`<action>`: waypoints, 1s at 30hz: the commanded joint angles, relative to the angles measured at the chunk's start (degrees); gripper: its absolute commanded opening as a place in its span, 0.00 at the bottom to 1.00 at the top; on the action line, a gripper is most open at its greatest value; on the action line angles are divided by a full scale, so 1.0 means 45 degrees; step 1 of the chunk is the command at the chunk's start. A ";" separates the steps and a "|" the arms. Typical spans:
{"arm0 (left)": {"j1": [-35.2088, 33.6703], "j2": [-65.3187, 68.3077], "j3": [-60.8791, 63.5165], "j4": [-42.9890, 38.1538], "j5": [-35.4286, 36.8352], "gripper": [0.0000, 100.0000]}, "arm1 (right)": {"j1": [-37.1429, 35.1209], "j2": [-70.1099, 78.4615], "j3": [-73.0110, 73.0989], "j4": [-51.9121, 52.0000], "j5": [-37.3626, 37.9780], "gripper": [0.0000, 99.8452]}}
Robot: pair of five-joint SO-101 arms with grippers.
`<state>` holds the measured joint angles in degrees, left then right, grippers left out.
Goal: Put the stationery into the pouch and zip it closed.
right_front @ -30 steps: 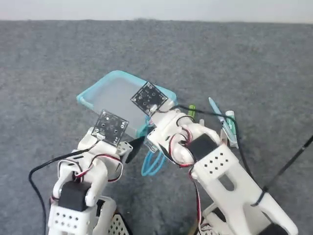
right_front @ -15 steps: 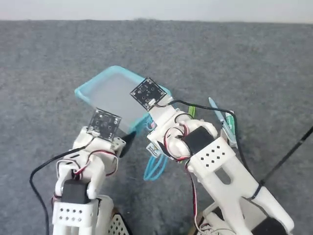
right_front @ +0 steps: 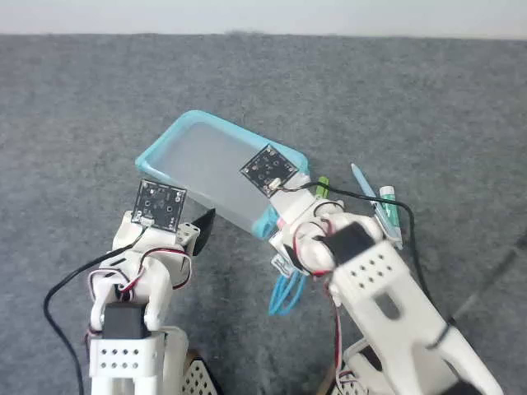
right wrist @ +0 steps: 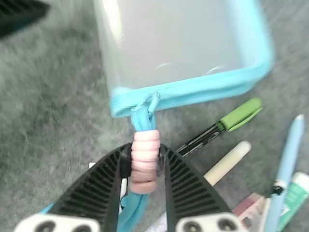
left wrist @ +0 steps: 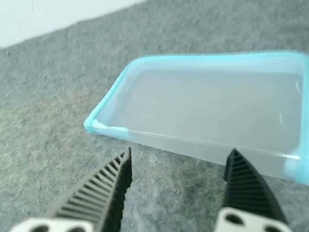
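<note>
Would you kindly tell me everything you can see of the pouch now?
The pouch is a rectangular case of frosted, see-through plastic edged with a blue zip band. Its zip-pull end is held up off the grey carpet, and nothing shows through its panel. At one corner a blue cord leads from the zip to a pink ribbed grip, on which the right gripper is shut. The open left gripper stands apart from it.

Grey carpeted table, pale wall behind
</note>
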<state>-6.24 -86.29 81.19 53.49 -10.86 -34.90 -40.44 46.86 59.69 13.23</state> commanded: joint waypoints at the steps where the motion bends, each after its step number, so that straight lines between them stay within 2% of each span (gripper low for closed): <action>1: 0.0078 -0.0117 -0.0283 -0.0078 0.0234 0.29 | -0.0068 -0.1573 -0.0195 0.0537 0.0137 0.01; 6: 0.2110 -0.0234 -0.1690 0.2051 0.0234 0.30 | -0.0361 -0.0908 -0.1133 0.0557 -0.0254 0.01; 11: 0.2051 -0.0234 -0.1885 0.2208 0.0254 0.33 | -0.0811 0.1338 -0.3341 0.1123 -0.0938 0.01; 17: 0.1954 -0.0137 -0.1788 0.1700 0.0274 0.33 | -0.1377 0.2452 -0.4298 0.1143 -0.1387 0.01; 23: 0.1934 -0.0137 -0.0791 0.0430 0.0508 0.33 | -0.1651 0.2432 -0.4493 0.1397 -0.1739 0.01; 30: 0.0762 -0.0117 -0.0283 -0.0410 0.0488 0.33 | -0.1631 0.1592 -0.5158 0.2745 -0.1758 0.01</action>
<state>-1.76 -86.55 80.13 54.37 -9.36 -42.02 -29.27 27.16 70.15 6.20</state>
